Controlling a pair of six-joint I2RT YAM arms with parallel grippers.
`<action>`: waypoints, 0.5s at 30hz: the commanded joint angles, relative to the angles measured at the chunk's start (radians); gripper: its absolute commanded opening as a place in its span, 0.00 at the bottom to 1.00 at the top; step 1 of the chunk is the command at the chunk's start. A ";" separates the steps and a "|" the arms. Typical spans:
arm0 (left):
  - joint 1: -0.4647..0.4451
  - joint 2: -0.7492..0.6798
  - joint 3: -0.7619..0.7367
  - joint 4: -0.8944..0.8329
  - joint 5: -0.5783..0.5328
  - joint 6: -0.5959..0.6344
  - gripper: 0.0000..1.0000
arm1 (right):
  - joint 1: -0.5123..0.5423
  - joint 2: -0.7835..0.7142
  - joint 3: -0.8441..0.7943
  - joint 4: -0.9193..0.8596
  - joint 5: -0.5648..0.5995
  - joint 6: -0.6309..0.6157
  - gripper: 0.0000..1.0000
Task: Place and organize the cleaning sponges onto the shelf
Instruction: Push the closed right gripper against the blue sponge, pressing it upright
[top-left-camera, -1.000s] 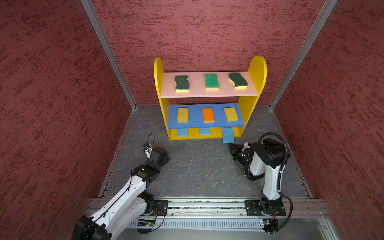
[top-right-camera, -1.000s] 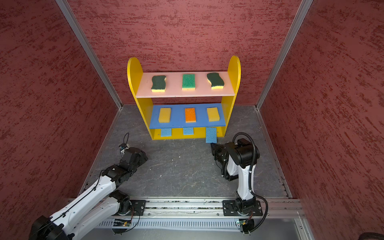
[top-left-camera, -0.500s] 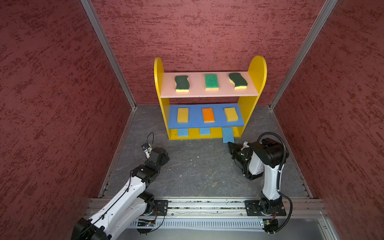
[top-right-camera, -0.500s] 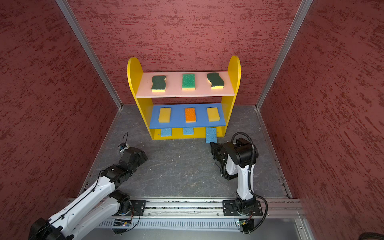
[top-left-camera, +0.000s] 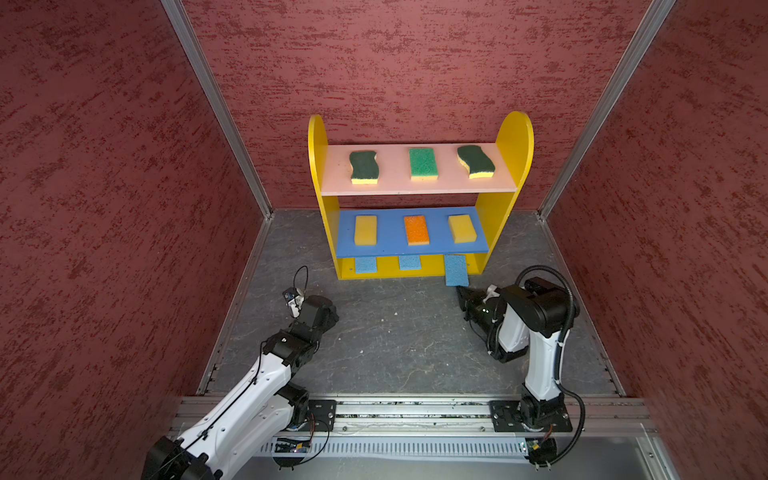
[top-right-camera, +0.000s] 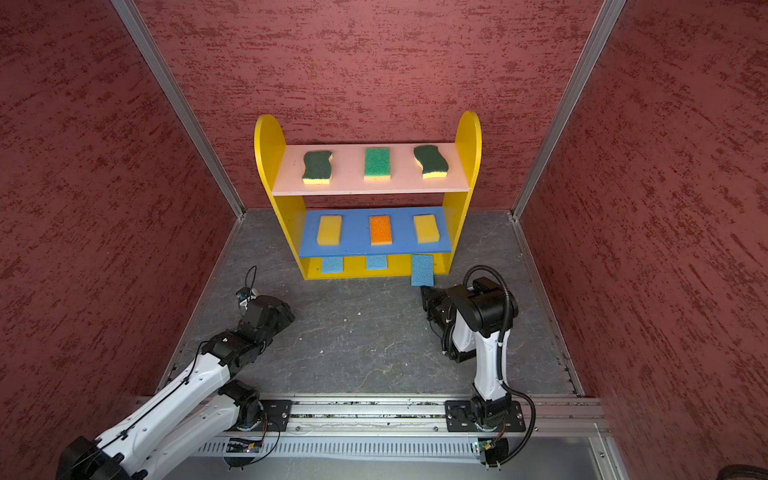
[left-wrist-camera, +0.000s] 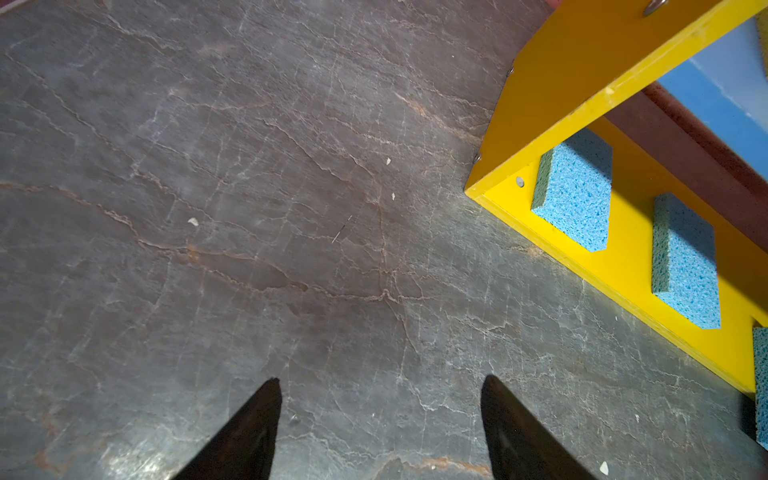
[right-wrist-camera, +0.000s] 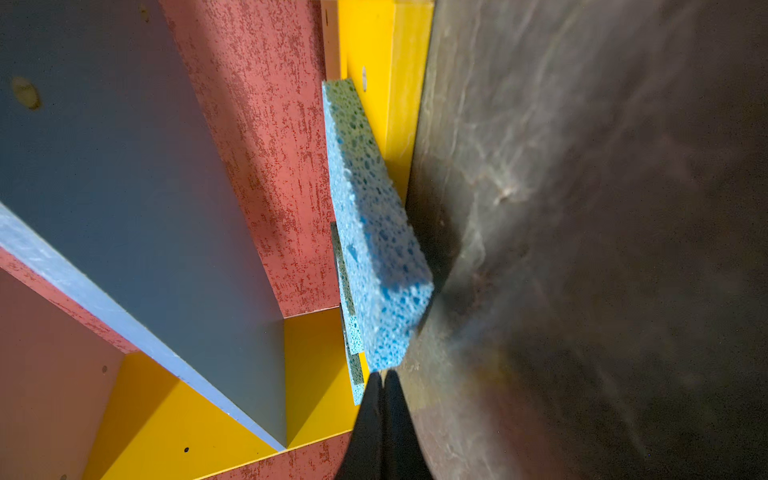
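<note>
The shelf stands at the back wall. Its pink top board holds two dark-green wavy sponges and a bright green one. On the blue middle board lie two yellow sponges beside an orange one. Two blue sponges rest on the yellow bottom board. A third blue sponge overhangs that board's front edge. My right gripper is shut, holding nothing, its tips at this sponge's near end. My left gripper hangs open over bare floor.
Red textured walls close in the left, right and back sides. The grey stone floor lies between the arms and the shelf. A metal rail with both arm bases runs along the front edge.
My right gripper has stayed in place at the overhanging blue sponge's end. The left arm has not moved either. The sponges have not visibly moved.
</note>
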 joint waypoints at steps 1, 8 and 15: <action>-0.008 -0.016 0.016 -0.016 -0.018 -0.009 0.76 | 0.008 0.057 -0.058 0.087 -0.016 0.084 0.00; -0.008 -0.015 0.020 -0.020 -0.019 -0.014 0.76 | 0.008 -0.036 -0.003 -0.092 -0.021 0.069 0.00; -0.008 -0.005 0.020 -0.013 -0.019 -0.022 0.76 | 0.007 -0.121 0.017 -0.268 0.002 0.041 0.00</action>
